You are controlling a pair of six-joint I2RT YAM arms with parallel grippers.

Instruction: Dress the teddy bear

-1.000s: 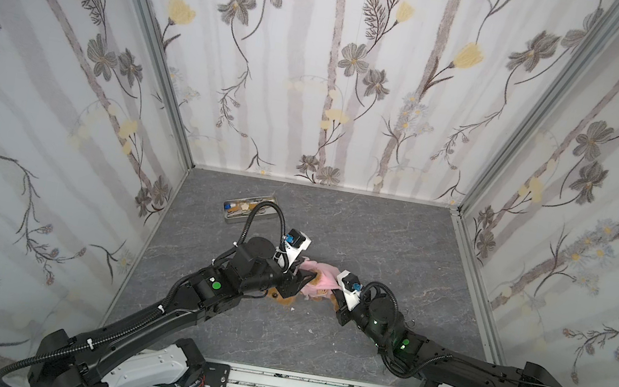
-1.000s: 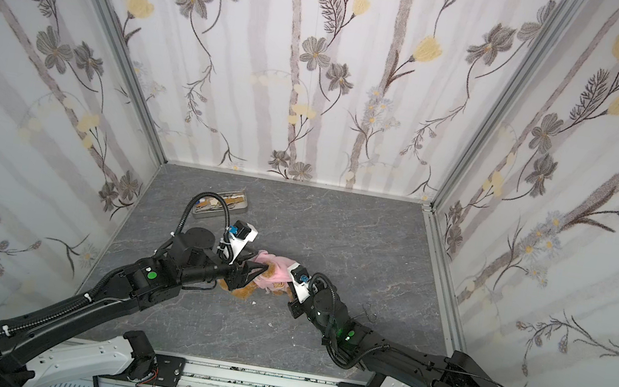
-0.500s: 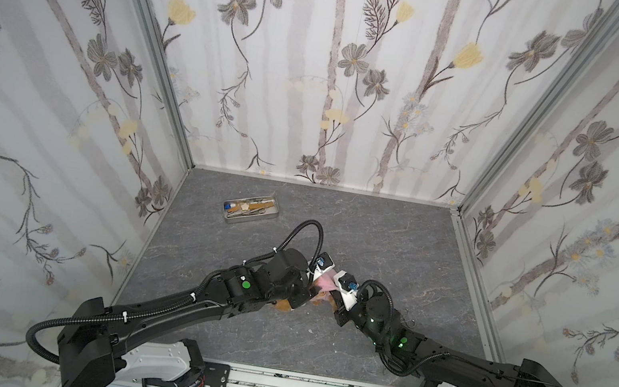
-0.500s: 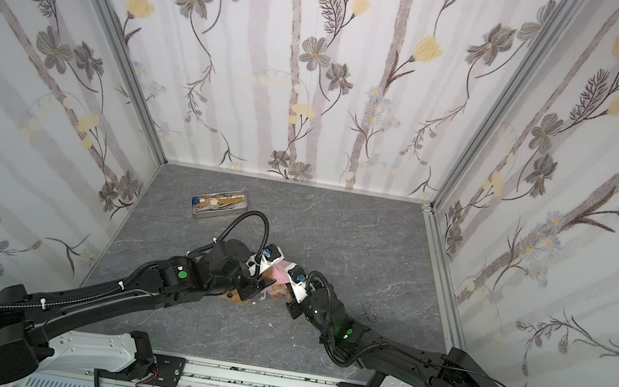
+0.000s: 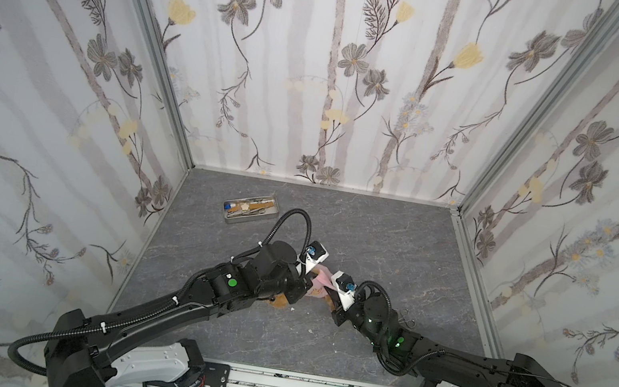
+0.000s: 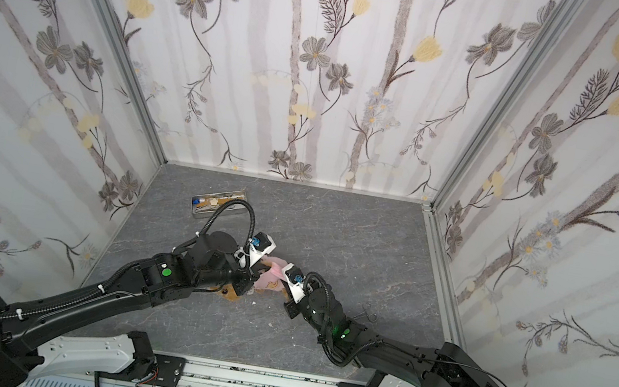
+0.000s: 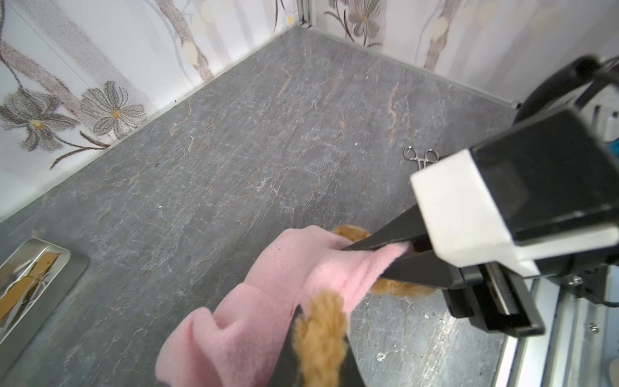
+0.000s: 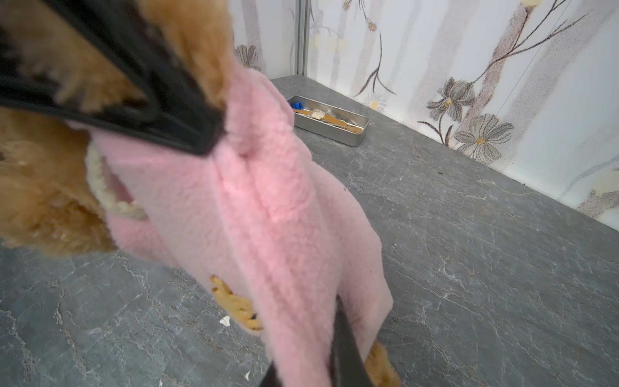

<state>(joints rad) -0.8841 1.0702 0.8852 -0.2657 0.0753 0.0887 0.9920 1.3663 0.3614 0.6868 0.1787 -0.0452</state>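
Beneath pink shirt [image 8: 268, 207], fluffy teddy bear [image 8: 43, 201]

Your work surface is a grey, stone-veined tabletop [image 5: 356, 231]. Directly on it you have: an oblong silver metal tin [image 8: 326, 130] of small tools, back left; small steel ring-handled forceps [image 7: 420, 160], well apart at right; scattered white scraps [image 8: 225, 320]; and a fluffy golden-brown plush teddy bear [image 5: 279, 301] in a pink fleece shirt [image 8: 261, 201], touching down near the middle.
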